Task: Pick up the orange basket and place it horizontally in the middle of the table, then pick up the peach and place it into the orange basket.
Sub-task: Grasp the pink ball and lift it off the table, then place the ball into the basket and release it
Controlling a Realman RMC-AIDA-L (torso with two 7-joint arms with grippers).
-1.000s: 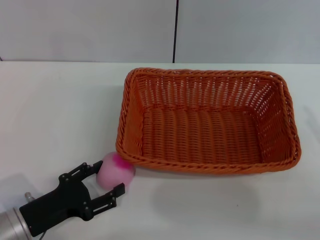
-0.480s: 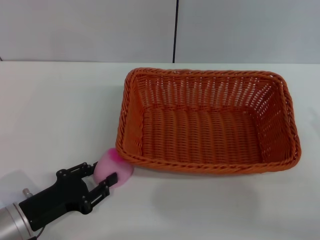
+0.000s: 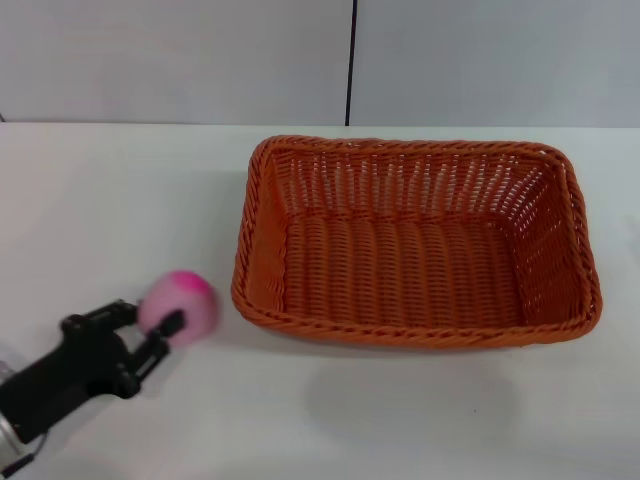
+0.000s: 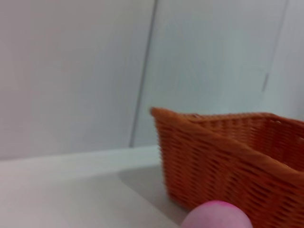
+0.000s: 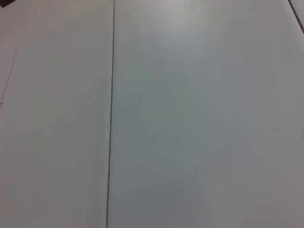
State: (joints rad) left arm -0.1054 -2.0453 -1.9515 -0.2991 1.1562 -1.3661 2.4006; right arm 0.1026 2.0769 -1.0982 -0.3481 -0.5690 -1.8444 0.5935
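1. The basket [image 3: 415, 243] already lies with its long side across the middle of the counter [image 3: 120, 210], nearer the far edge, so the first part of the task looks done.
2. The step in hand is the carrying of the peach [image 3: 179, 306]. The left end effector [image 3: 140, 322], near the front left corner of the counter, is closed on the peach and holds it just beside the left short side of the basket, not touching it.
3. The next move probably needs a lift above the braided rim, a move to the right over the hollow of the basket, and then a release.
4. The right end effector is not visible in any view.
5. The counter is white and smooth. Behind its far edge stands a pale wall [image 3: 180, 60] with one dark vertical seam [image 3: 351, 60].
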